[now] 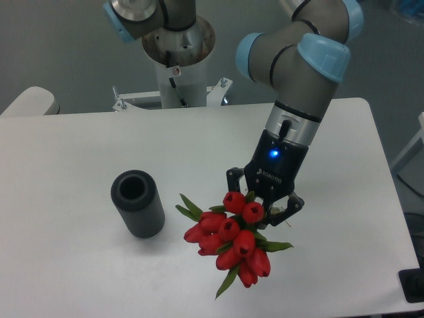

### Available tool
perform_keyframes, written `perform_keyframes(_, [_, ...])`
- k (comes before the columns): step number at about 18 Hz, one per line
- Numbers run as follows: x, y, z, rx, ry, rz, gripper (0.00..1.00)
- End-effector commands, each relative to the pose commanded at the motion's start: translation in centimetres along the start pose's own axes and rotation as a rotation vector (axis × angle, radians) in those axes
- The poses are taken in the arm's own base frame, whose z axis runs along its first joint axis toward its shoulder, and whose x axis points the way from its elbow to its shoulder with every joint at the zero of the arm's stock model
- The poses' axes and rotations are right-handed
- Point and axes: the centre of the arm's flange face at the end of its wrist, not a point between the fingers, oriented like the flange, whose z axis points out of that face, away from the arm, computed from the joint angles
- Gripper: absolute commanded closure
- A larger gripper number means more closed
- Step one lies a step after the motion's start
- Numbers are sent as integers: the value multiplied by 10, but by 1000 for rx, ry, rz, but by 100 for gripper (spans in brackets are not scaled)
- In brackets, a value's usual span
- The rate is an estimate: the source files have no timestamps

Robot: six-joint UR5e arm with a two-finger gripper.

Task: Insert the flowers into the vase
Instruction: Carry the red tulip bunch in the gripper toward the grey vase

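Observation:
The flowers [232, 240], a bunch of red tulip buds with narrow green leaves, sit just below my gripper [264, 209] at the table's front middle. The gripper's fingers reach down behind the top buds and look closed on the bunch, though the contact itself is hidden by the buds. The vase [138, 203], a dark grey ribbed cylinder with a round open mouth, stands upright to the left of the flowers, a short gap away. Nothing is in its mouth.
The arm's base column [177, 59] rises at the back middle of the white table [79, 146]. The table's right edge lies to the right of the gripper, and a dark object [414, 288] sits past its front right corner.

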Motion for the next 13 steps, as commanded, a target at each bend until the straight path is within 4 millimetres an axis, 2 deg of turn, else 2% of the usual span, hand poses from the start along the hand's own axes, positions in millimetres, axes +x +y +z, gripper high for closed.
perform_keyframes(3, [5,-5,4,1,6,-29,72])
perform_keyframes(6, [19,-24,12,12,19,-50,72])
perform_keyframes(9, [26,-25,16,10,31,-50,72])
perform_keyframes(12, [51,-52,21,29,46,-67,72])
perform_keyframes(13, [53,-56,21,38,41,-105,72])
